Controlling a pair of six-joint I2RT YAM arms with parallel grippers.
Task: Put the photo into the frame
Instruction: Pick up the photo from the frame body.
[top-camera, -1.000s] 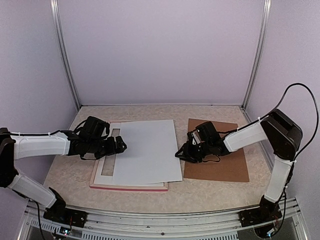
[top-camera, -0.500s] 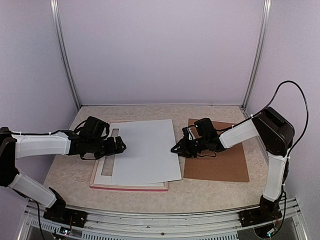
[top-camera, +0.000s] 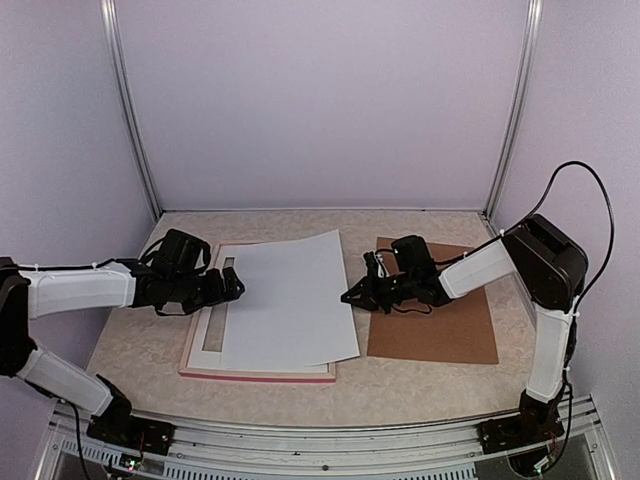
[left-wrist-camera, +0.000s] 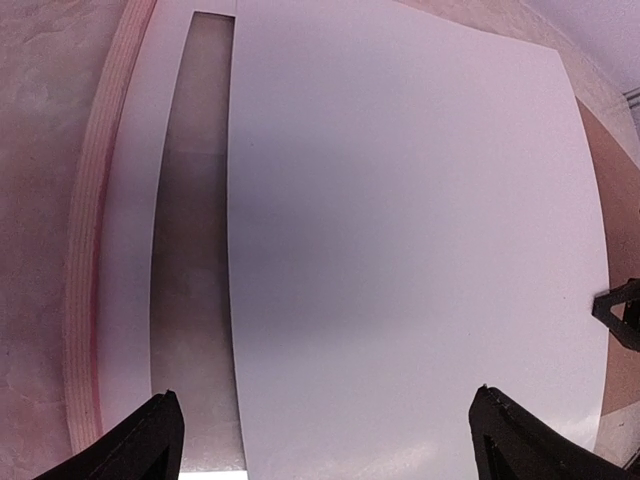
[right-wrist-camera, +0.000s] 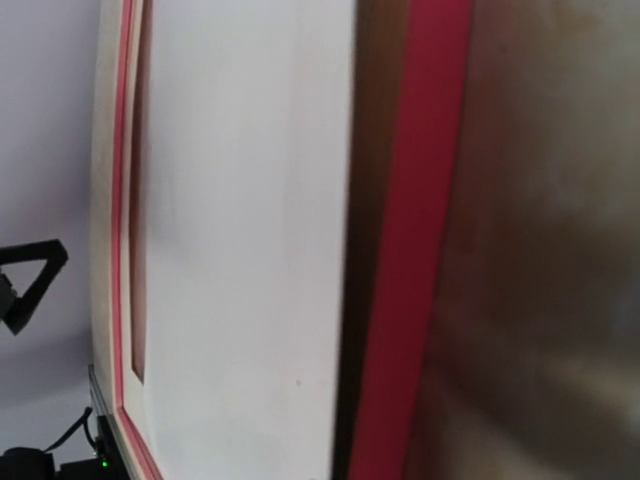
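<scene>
The photo (top-camera: 290, 300) lies white back up, askew on the frame (top-camera: 200, 345), whose pale back faces up with a pink-red lower edge. My left gripper (top-camera: 236, 287) hovers open at the photo's left edge. In the left wrist view the photo (left-wrist-camera: 400, 250) fills the space ahead of that gripper (left-wrist-camera: 325, 440), beside the frame's pale wood rim (left-wrist-camera: 85, 300). My right gripper (top-camera: 350, 297) is shut, its tip at the photo's right edge. Its fingers are hidden in the right wrist view, which shows the photo (right-wrist-camera: 240, 250) and the frame's red edge (right-wrist-camera: 410, 250). Whether paper is pinched is unclear.
A brown backing board (top-camera: 440, 325) lies flat to the right of the frame, under my right forearm. White walls and metal posts enclose the table at back and sides. Bare tabletop (top-camera: 400, 385) runs along the near edge.
The right gripper closed and moved left against the photo's right edge. The photo slid and turned slightly left over the frame. The left gripper drew back a little to the left, still open.
</scene>
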